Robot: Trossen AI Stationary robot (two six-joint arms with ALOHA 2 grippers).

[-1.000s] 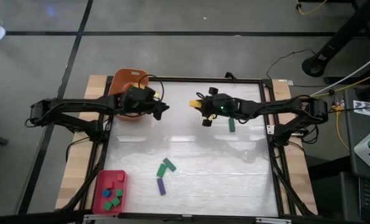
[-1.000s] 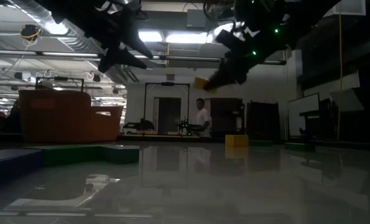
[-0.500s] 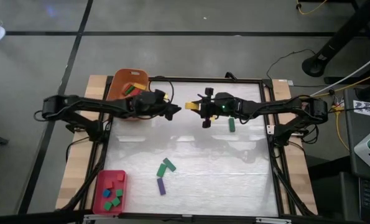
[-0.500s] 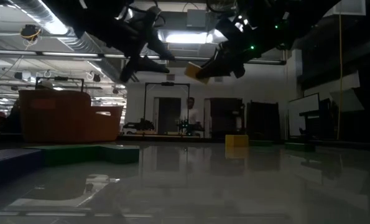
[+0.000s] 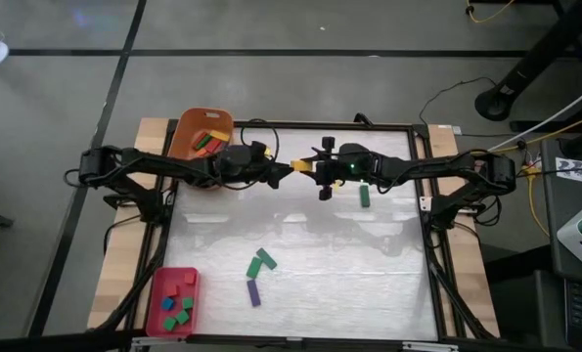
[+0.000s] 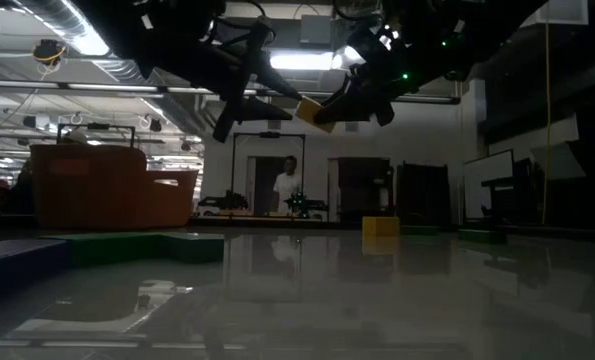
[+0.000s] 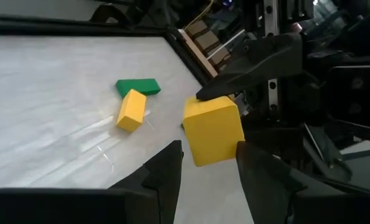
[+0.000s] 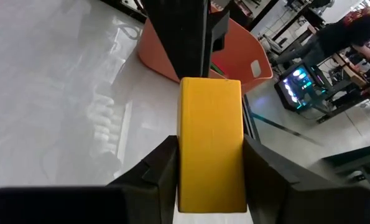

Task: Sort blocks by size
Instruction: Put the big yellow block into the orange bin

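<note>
green block (image 5: 365, 197) lies beside right pincer (image 5: 304, 166).

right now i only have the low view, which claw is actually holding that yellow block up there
Observer: the right claw; its wrist view shows the yellow block clamped between its fingers.
Operator: is the left claw closed on it yet
Observer: no. In the left wrist view the left claw has its fingers apart, flanking the block; I can't tell whether they touch it.
Operator: anything in the orange tub
Observer: yes, the high view shows several coloured blocks inside the orange tub.
</note>
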